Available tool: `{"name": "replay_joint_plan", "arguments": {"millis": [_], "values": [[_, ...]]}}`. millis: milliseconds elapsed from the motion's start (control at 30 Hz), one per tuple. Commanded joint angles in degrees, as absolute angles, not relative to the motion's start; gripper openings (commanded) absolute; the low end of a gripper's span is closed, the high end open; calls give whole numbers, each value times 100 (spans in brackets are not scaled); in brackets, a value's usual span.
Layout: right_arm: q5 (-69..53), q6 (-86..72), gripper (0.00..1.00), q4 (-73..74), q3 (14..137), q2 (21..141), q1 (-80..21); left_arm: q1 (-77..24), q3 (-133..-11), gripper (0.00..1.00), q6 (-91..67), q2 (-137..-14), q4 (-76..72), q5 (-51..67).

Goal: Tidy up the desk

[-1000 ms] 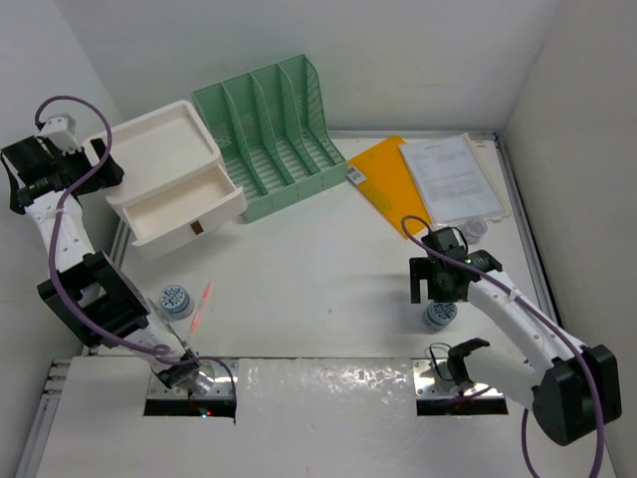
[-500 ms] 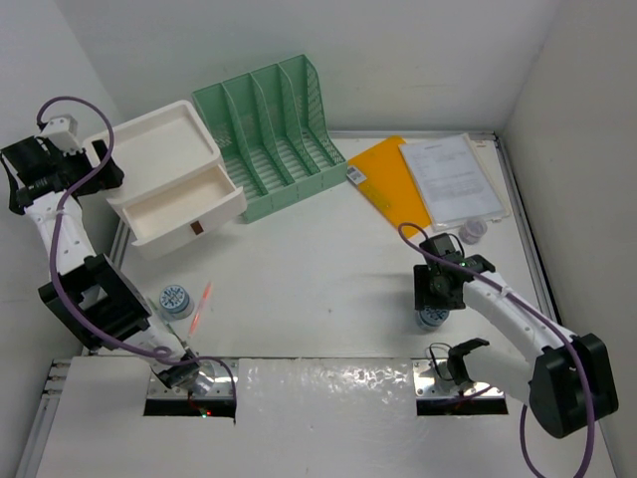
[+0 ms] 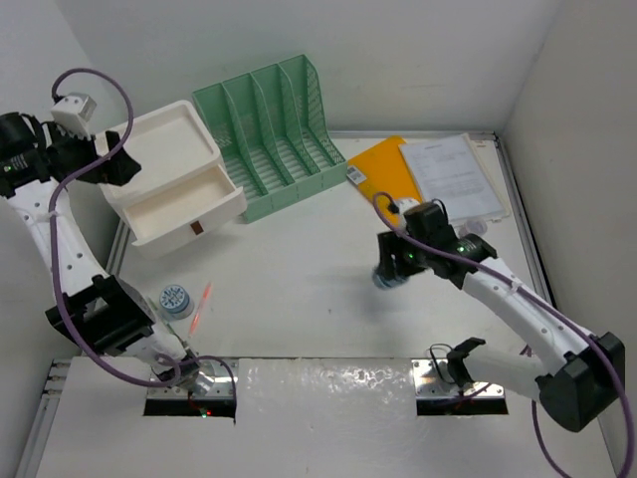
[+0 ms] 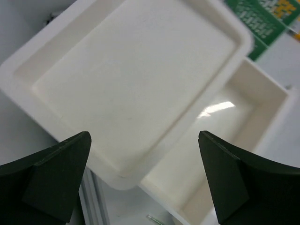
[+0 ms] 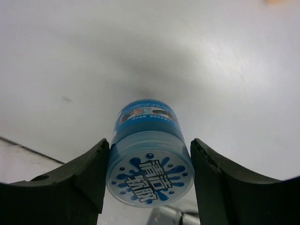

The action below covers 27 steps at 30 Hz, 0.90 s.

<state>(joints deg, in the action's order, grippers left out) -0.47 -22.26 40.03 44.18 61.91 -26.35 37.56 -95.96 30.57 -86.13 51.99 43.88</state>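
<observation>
The desk (image 3: 299, 259) is a white tabletop with silver rails. My right gripper (image 3: 391, 271) is shut on a blue jar (image 3: 385, 279) and holds it just above the middle of the desk. In the right wrist view the jar (image 5: 150, 154) sits between my fingers (image 5: 82, 173), its splash-printed lid facing the camera. My left gripper (image 3: 117, 167) is open and empty, high over the white drawer box (image 3: 159, 149). In the left wrist view its fingers (image 4: 51, 178) frame the box's top tray (image 4: 131, 79) and the open drawer (image 4: 225, 136).
A second blue jar (image 3: 176, 299) and a red pen (image 3: 202, 304) lie at the near left. A green file rack (image 3: 279, 129) stands at the back. An orange folder (image 3: 383, 179), papers (image 3: 453, 177) and a small clear jar (image 3: 476, 229) lie at the back right.
My right gripper closed on the blue jar at the near right and carried it up and left toward the desk's middle. My left gripper rose and swung right over the drawer box.
</observation>
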Motion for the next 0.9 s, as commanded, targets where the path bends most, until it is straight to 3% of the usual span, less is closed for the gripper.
{"name": "replay_joint_plan", "arguments": {"millis": [0, 100, 367, 867], "values": [[-19, -1732, 0, 2526, 5700, 6292, -3400, 3333, -10614, 98, 4051, -8481, 6844, 5397], [140, -1381, 0, 1664, 6386, 6784, -3866, 2236, -10819, 100, 3860, -8289, 7286, 5107], [281, 480, 0, -1745, 6670, 7698, -5316, 924, -11224, 100, 2822, -8016, 7163, 5361], [413, 1072, 0, -2786, 7347, 8815, -5818, -509, -9362, 100, 1855, -7260, 5985, 4702]]}}
